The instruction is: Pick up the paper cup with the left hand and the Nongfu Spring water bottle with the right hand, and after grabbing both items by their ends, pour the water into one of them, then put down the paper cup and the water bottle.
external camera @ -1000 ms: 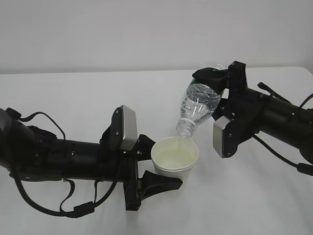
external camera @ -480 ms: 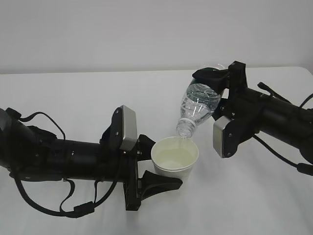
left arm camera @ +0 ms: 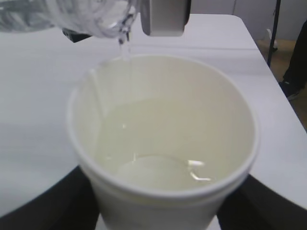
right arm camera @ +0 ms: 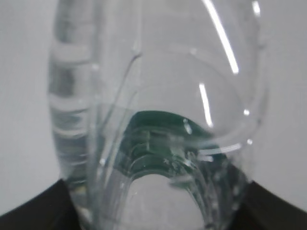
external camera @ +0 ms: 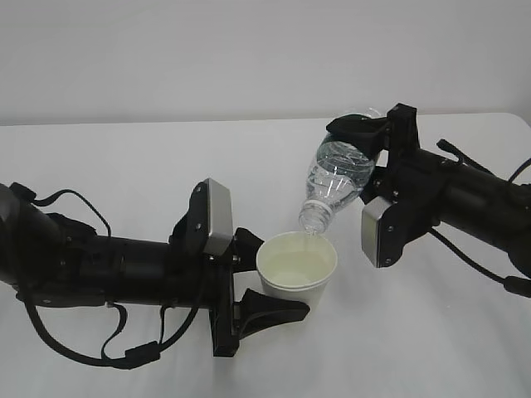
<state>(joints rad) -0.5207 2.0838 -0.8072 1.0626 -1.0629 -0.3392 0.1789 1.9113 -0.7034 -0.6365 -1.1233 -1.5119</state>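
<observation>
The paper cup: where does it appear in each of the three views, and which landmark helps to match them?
Exterior view: the paper cup stands low and center, in the left pincer, below the tilted bottle.
Left wrist view: the cup fills most of the picture, seen from above, with water inside.
Right wrist view: the cup is not in it; only the bottle shows.
Shared landmark: the bottle, visible in all three views.

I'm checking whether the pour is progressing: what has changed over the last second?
Nothing visibly changed. The right hand keeps the Nongfu Spring water bottle tipped neck-down over the paper cup, which the left hand holds as before; a thin stream of water runs into the cup.
</observation>
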